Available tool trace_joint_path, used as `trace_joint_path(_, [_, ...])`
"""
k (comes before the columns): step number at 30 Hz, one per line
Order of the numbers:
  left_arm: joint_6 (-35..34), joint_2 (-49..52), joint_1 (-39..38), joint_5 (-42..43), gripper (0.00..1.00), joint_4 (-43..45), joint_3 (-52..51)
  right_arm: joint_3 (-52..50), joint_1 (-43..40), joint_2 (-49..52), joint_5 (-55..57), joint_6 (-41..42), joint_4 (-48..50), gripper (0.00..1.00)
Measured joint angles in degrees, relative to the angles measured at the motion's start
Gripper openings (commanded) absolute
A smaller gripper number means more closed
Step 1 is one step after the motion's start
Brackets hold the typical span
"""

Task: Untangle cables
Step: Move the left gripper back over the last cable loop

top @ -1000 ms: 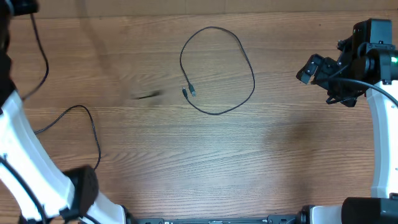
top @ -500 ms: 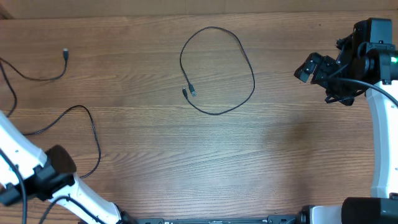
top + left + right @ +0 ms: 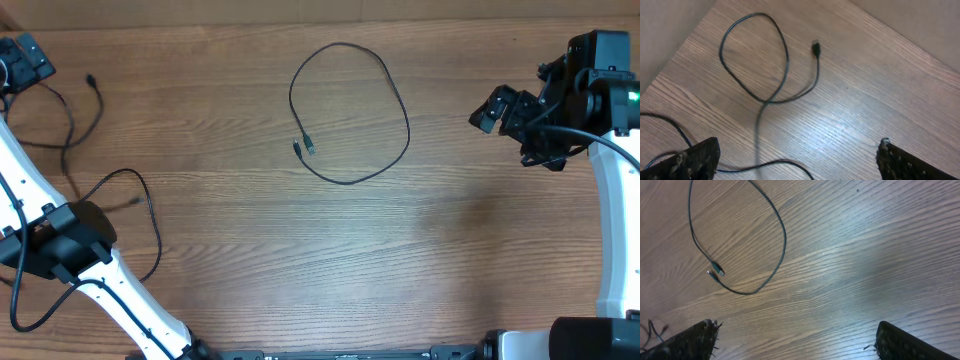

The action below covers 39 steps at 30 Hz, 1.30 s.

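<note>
One thin black cable lies in a wide loop at the middle of the table, its two plugs close together. The right wrist view shows this loop far ahead of the fingers. A second cable lies curled at the far left, its plug free on the wood. My left gripper hovers over it at the back left corner, open. Below it the cable forms a loop ending in a plug, and a strand crosses between the fingers. My right gripper hangs open at the right, holding nothing.
Another thin black strand curves beside the left arm's elbow near the front left. The table's back edge and the wall run just behind the left gripper. The right arm's base stands at the front right.
The left arm came down at the back left corner, dragging a cable end leftward. Its jaws then opened and the cable dropped into a curl on the table. The right arm barely moved.
</note>
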Motion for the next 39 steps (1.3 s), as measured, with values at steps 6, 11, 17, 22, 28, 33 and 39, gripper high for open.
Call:
trace_joint_path(6, [0.4, -0.3, -0.4, 6.3, 1.0, 0.1, 0.0, 0.0, 0.0, 0.0, -0.2, 0.0, 0.1, 1.0])
trace_joint_path(11, [3.0, -1.8, -5.5, 15.5, 1.0, -1.9, 0.0, 0.0, 0.0, 0.0, -0.3, 0.0, 0.4, 1.0])
trace_joint_path(17, [6.4, -2.1, -21.9, 16.5, 1.0, -4.3, -1.6, -0.1, 0.0, 0.0, -0.3, 0.0, 0.3, 1.0])
trace_joint_path(22, [5.4, -1.3, -34.6, 10.9, 1.0, -1.7, -6.4, -0.1, 0.0, 0.0, -0.3, 0.0, 0.4, 1.0])
trace_joint_path(28, [-0.2, 4.2, -44.9, 6.1, 0.99, 4.3, -10.5, -0.1, 0.0, 0.0, -0.2, 0.0, 0.3, 1.0])
trace_joint_path(33, [-5.2, 10.2, -48.4, 4.7, 1.0, 7.6, -11.1, -0.1, 0.0, 0.0, -0.3, 0.0, 0.4, 1.0])
trace_joint_path(39, [-8.7, 14.4, -49.1, 4.0, 1.0, 10.5, -11.3, -0.1, 0.0, 0.0, -0.2, -0.7, 0.4, 1.0])
